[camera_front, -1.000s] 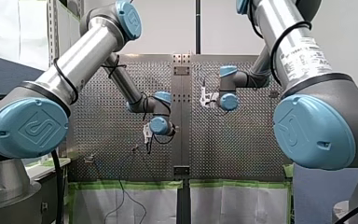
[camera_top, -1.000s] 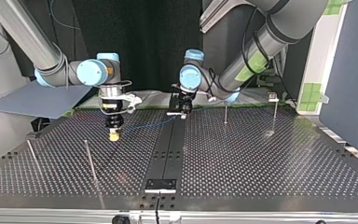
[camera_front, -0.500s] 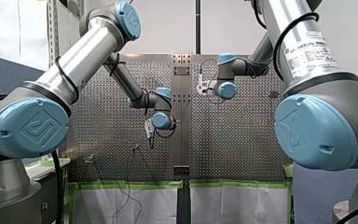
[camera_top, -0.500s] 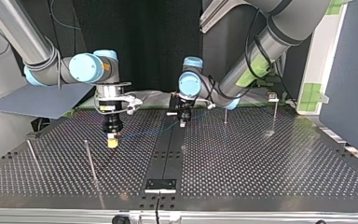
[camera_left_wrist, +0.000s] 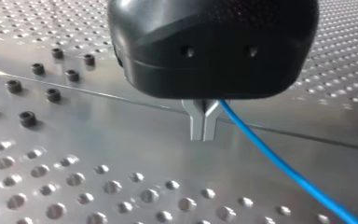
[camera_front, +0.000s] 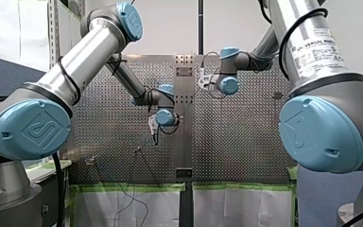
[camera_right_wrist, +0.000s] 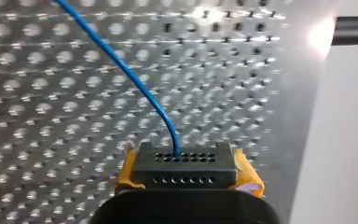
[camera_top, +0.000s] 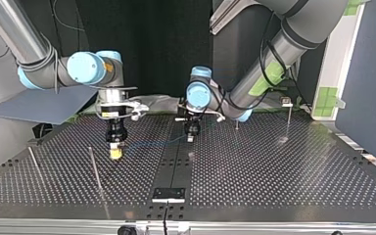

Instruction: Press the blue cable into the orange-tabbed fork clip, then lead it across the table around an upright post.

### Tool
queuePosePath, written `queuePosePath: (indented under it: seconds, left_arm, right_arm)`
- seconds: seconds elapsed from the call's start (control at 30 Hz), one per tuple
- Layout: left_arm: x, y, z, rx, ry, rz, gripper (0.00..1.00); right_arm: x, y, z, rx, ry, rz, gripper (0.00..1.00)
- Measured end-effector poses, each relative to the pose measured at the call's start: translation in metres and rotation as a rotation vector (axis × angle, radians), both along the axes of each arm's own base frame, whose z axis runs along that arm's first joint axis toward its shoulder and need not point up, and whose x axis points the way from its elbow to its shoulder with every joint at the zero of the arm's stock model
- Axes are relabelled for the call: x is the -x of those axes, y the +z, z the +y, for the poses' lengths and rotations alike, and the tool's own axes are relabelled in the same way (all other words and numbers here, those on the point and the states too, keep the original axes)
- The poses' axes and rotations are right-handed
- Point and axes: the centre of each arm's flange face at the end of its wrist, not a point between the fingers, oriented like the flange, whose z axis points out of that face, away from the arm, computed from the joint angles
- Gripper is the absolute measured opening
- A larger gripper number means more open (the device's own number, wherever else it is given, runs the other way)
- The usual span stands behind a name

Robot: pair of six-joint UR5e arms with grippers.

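Observation:
The blue cable [camera_left_wrist: 270, 156] runs out from between my left gripper's [camera_left_wrist: 204, 127] metal fingers, which are shut around it just above the centre strip. Its end sits in a black connector block [camera_right_wrist: 184, 163], and my right gripper [camera_right_wrist: 184, 170] is shut on that block with a yellow pad [camera_right_wrist: 128, 170] on each side. In the top view the cable [camera_top: 152, 144] sags between my right gripper [camera_top: 115, 152] at the left and my left gripper [camera_top: 191, 136] near the middle. The front view shows my left gripper [camera_front: 152, 128] low and my right gripper [camera_front: 201, 80] higher. I cannot make out an orange-tabbed clip.
Upright posts stand on the perforated table: two at the top view's left [camera_top: 94, 168] [camera_top: 35, 164] and two at the back right [camera_top: 236, 122] [camera_top: 289, 120], the last with a small fixture [camera_top: 286, 102] on top. A dark centre strip [camera_top: 174, 169] divides the table.
In the top view both grippers have come nearer to the camera with the cable strung between them. In the front view my right gripper has risen and shifted left.

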Motion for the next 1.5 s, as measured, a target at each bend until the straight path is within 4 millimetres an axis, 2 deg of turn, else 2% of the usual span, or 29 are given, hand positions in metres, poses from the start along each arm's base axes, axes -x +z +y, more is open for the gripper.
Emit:
queuePosePath:
  seconds: [0.47,1.0,1.5]
  left_arm:
    - [-0.002,0.025,-0.023,0.012,-0.021,-0.025,0.00]
    - [0.004,0.057,-0.057,0.026,-0.048,-0.050,0.00]
    - [0.007,0.088,-0.082,0.039,-0.054,-0.072,0.00]
  right_arm:
    - [0.005,0.032,0.000,0.037,-0.001,-0.032,0.00]
    - [0.017,0.038,-0.008,0.039,-0.021,-0.045,0.00]
    - [0.024,0.049,-0.016,0.056,-0.022,-0.059,0.00]
